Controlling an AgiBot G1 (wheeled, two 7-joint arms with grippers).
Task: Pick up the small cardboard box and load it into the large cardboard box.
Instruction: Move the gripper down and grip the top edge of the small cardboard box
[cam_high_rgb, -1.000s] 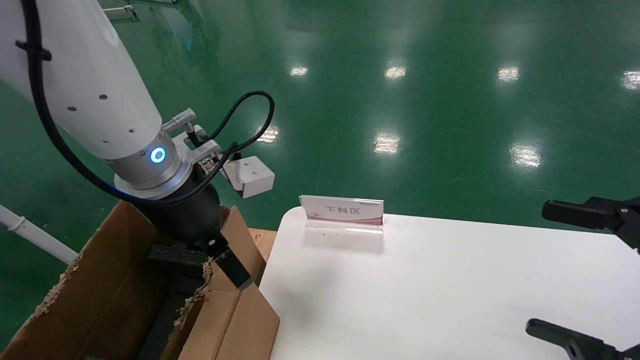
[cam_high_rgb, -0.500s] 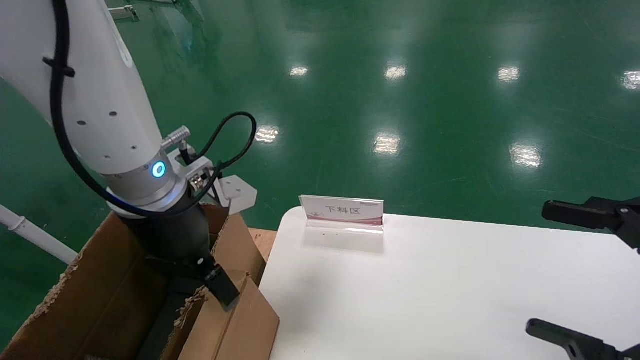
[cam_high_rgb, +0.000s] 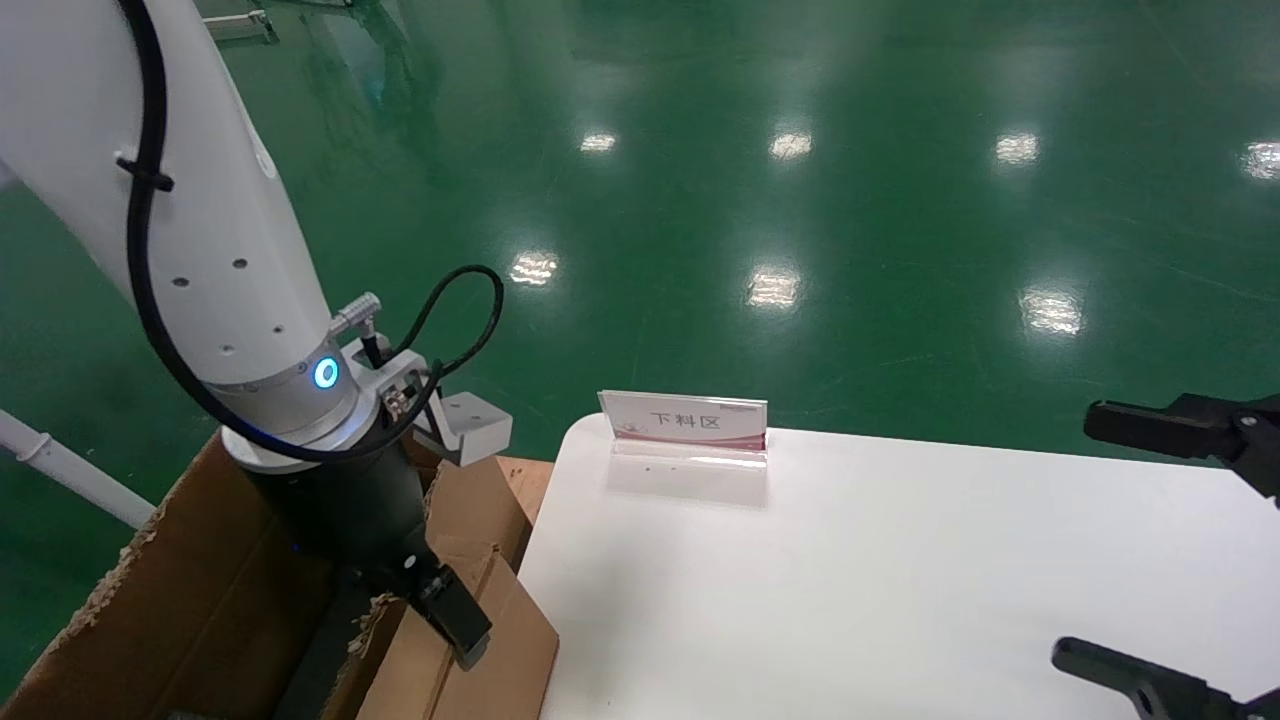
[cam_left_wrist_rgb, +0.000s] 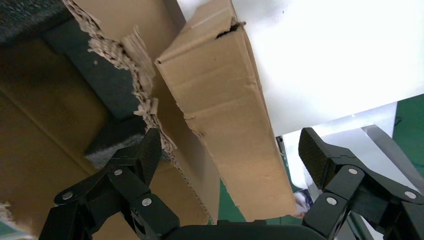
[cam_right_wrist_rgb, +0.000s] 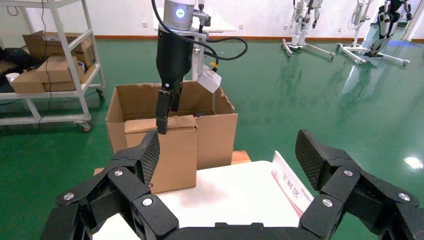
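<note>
The large cardboard box (cam_high_rgb: 200, 600), with ragged flap edges and black foam (cam_left_wrist_rgb: 100, 85), stands at the lower left beside the table; it also shows in the right wrist view (cam_right_wrist_rgb: 215, 135). The small cardboard box (cam_high_rgb: 480, 650), smooth brown, stands at its table-side wall, as the right wrist view (cam_right_wrist_rgb: 165, 155) also shows. I cannot tell whether it rests inside. My left gripper (cam_left_wrist_rgb: 230, 145) is open and straddles the small box (cam_left_wrist_rgb: 225, 115), one finger (cam_high_rgb: 455, 620) on its outer side. My right gripper (cam_high_rgb: 1115, 545) is open and empty over the table's right side.
A white table (cam_high_rgb: 900, 600) carries a small sign stand (cam_high_rgb: 685, 425) near its far left corner. A wooden piece (cam_high_rgb: 520, 480) sits between table and carton. A shelf trolley (cam_right_wrist_rgb: 50, 70) with cartons stands on the green floor behind.
My left gripper has moved down and nearer, its finger sliding lower along the small box's side. The small box has barely moved. The right arm has not moved.
</note>
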